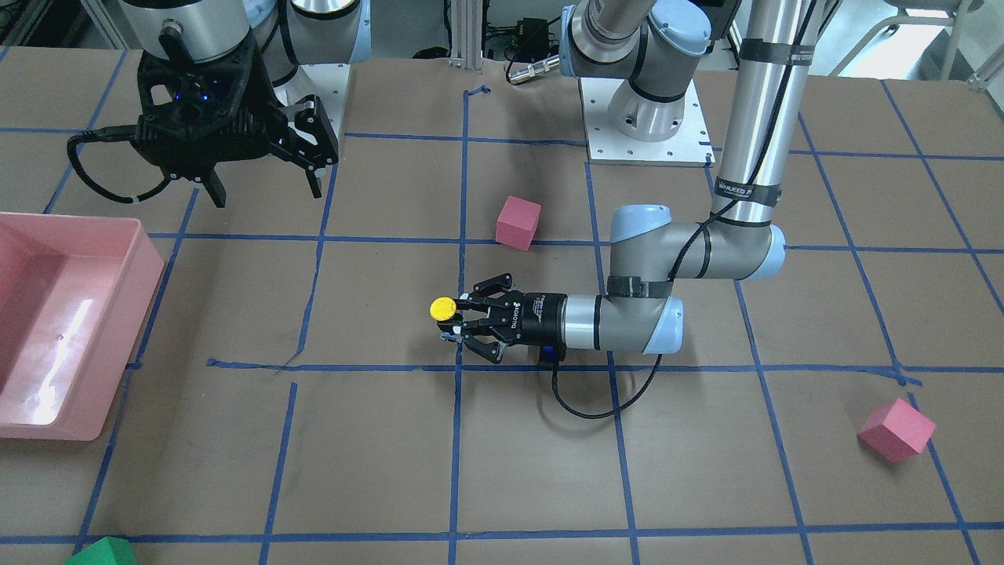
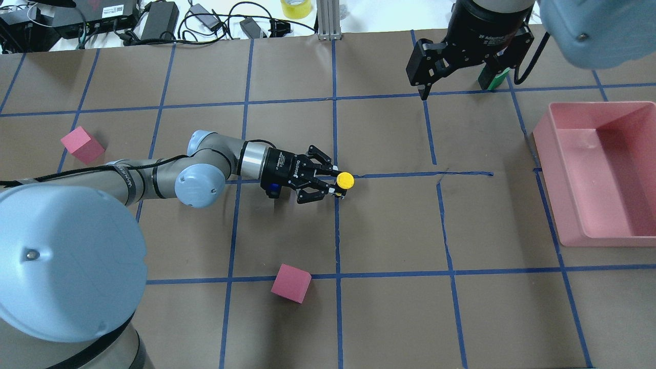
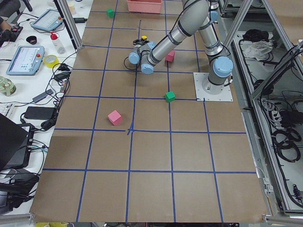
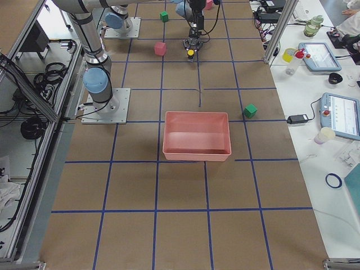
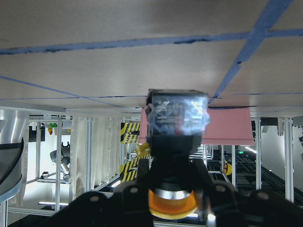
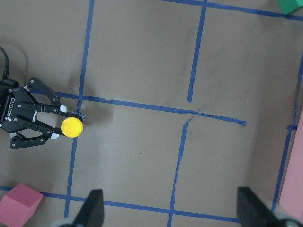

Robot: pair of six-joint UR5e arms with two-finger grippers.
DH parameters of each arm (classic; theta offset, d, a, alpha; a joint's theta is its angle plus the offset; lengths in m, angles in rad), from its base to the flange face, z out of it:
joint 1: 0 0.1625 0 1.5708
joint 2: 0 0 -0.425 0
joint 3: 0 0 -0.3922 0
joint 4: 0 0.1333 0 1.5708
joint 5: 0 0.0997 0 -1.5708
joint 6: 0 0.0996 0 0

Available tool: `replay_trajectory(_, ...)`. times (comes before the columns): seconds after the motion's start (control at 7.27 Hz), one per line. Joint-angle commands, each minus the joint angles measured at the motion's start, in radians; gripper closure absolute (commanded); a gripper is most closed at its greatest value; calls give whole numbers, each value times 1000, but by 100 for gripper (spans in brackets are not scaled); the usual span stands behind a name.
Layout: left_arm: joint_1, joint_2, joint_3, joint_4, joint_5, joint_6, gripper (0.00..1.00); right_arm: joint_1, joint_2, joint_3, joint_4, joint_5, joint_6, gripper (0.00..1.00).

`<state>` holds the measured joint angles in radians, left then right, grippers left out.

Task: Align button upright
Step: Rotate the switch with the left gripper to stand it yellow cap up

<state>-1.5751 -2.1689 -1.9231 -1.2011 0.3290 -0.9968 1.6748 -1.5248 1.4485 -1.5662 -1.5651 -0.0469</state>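
The button [image 1: 441, 308] has a round yellow cap that faces up in the overhead view [image 2: 345, 180]. My left gripper [image 1: 459, 318] lies level just above the table, shut on the button's black body. In the left wrist view the button [image 5: 177, 116] sits between the fingers with its whitish base at the brown table. It also shows in the right wrist view [image 6: 72, 126]. My right gripper [image 1: 263, 184] hangs high over the table, open and empty, well away from the button.
A pink bin [image 2: 564, 154] stands at my right side. One pink cube [image 2: 290, 283] lies near my base and another [image 2: 82, 144] at my left. A green cube [image 1: 102, 552] sits at the far edge, beyond the bin.
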Motion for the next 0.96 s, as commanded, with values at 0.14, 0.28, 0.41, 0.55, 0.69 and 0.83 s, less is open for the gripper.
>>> replay_trajectory(0.14,7,-11,-1,0,8,4,89,0,0,4,-5,0,1,0)
replay_trajectory(0.28,7,-15,-1,0,15,4,75,0,0,4,-5,0,1,0)
replay_trajectory(0.41,7,-18,-1,0,16,4,71,0,0,4,-5,0,1,0)
replay_trajectory(0.55,7,-19,-1,1,18,6,39,0,0,4,-5,0,1,0)
replay_trajectory(0.69,7,-20,-1,0,22,3,6,0,0,4,-5,0,1,0)
replay_trajectory(0.83,7,-20,-1,-2,22,0,5,0,0,4,-5,0,1,0)
